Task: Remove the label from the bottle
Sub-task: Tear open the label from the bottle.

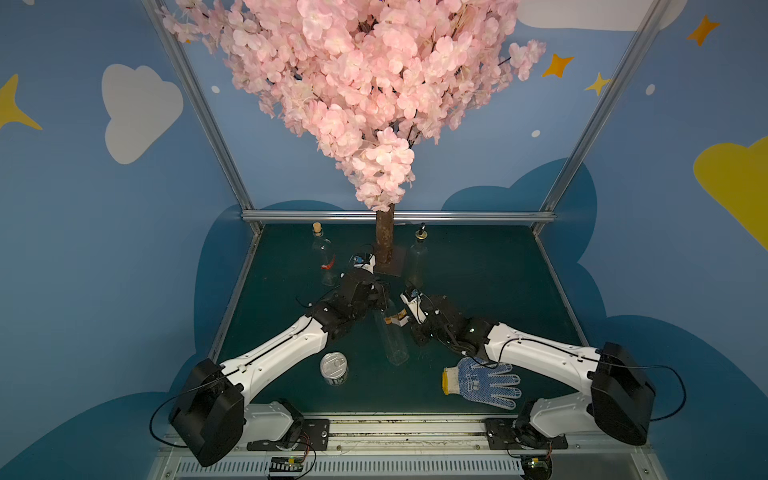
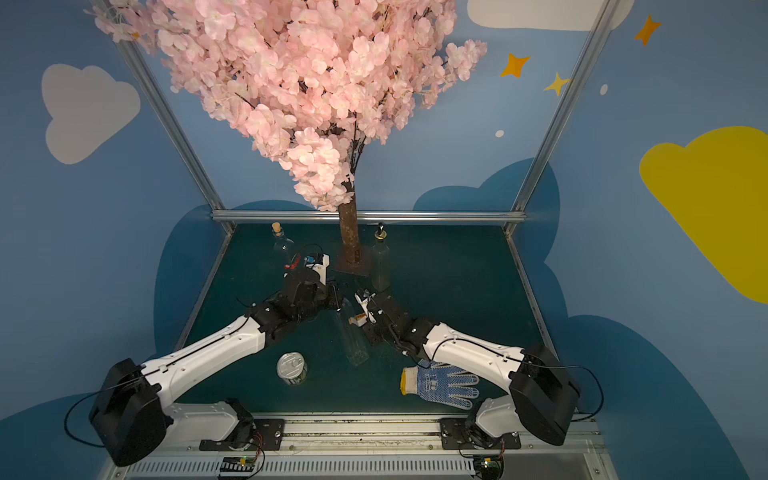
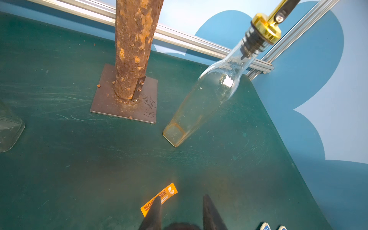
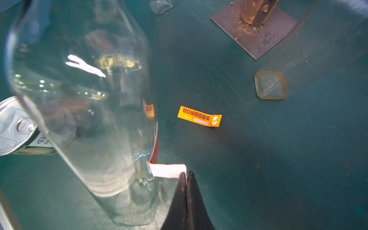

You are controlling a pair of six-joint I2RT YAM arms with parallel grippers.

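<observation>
Right wrist view is showing the right gripper (image 4: 186, 174) pinching shut on the free end of the label (image 4: 168, 170), a narrow strip with a white back and a red face, stretching sideways from the side of the bottle (image 4: 89, 123) to the jaws. The clear bottle is standing base-down at the middle of the green table (image 4: 278, 159), its long axis rising to its upper end, where the left gripper (image 1: 383, 302) is clamping it, fingers narrowly parted.
</observation>
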